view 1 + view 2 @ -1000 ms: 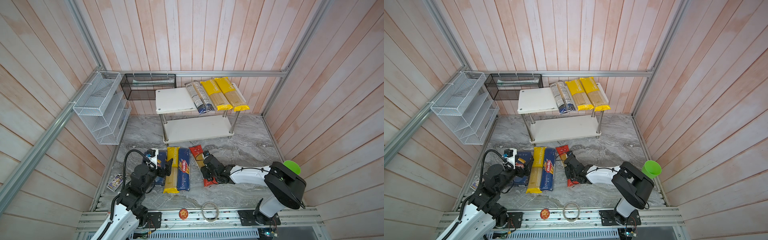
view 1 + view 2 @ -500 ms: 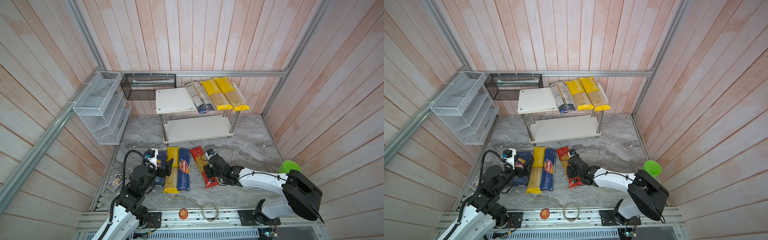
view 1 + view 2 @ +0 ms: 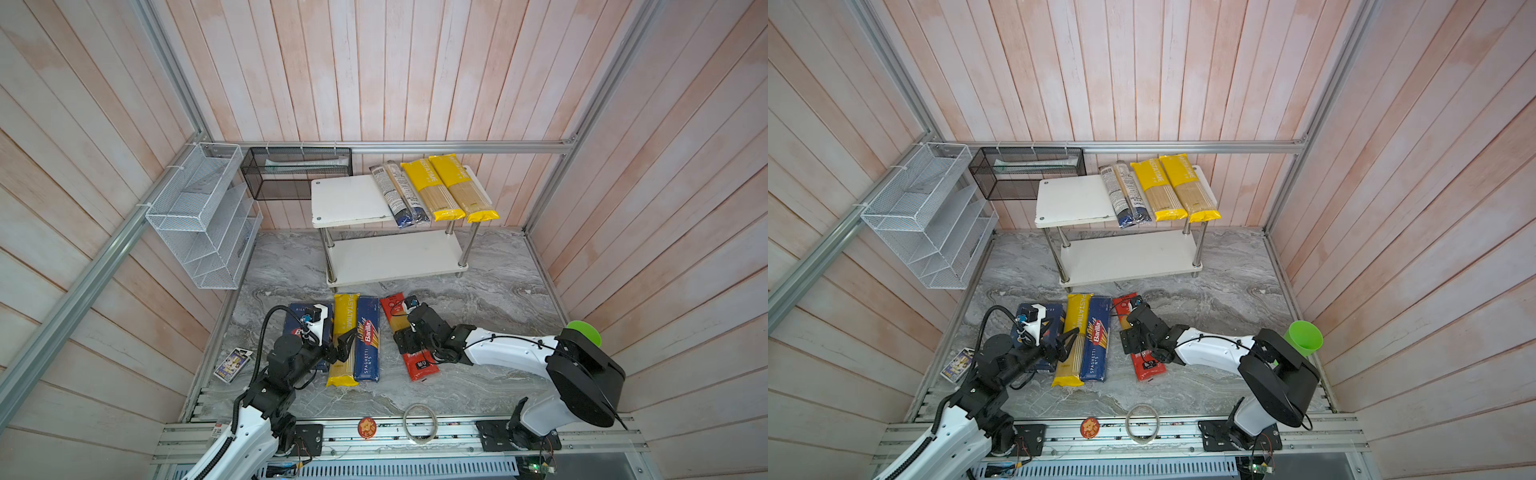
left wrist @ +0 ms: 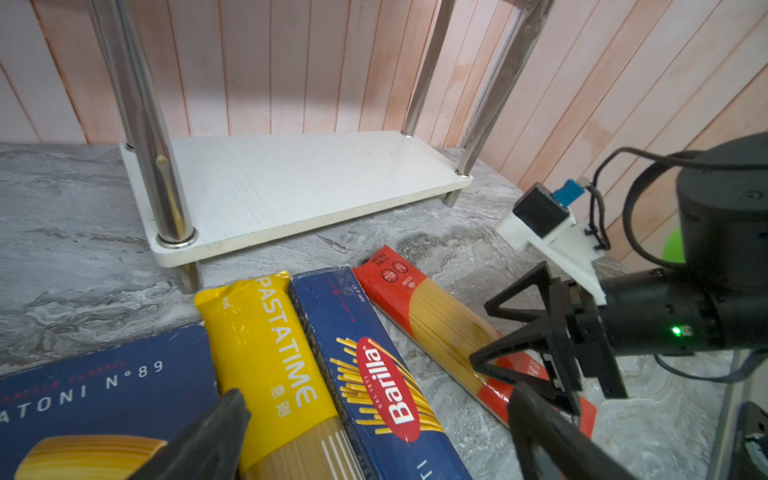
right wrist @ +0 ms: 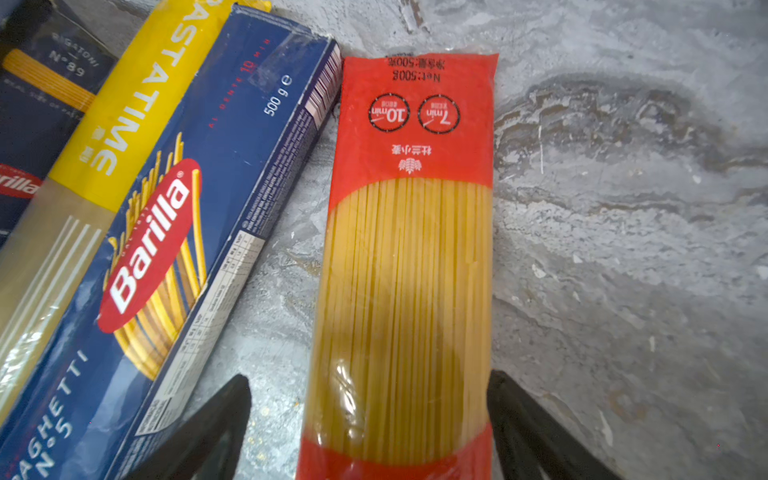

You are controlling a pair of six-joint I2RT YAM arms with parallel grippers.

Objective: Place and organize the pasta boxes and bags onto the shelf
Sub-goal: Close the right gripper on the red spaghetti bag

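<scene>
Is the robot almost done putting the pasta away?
Not yet, about halfway. Done: three bags lie on the shelf. In hand: the right gripper is open around the red bag, not gripping. Still to go: that bag, a yellow bag, a wide blue box and a long blue box, on the table.

1. The shelf [image 3: 353, 201] is made up of white boards and chrome posts
2. The clear bag [image 3: 399, 193] is marked by a grey-white label and a dark blue end
3. The middle yellow bag [image 3: 432, 187], the end yellow bag [image 3: 463, 187] and the floor yellow bag [image 4: 266, 345] are lettered "PASTATIME" above clear panes of pale pasta
4. The spaghetti box [image 5: 232, 137] and the rigatoni box [image 4: 104, 395] are coloured dark blue, with red oval logos
5. The red bag [image 5: 409, 249] is broken by a clear window of golden strands
6. The floor [image 3: 478, 299] is veined in grey marble
7. The walls [image 3: 374, 62] are striped in pale pink planks
8. The cup [image 3: 584, 330] is coloured bright green
</scene>
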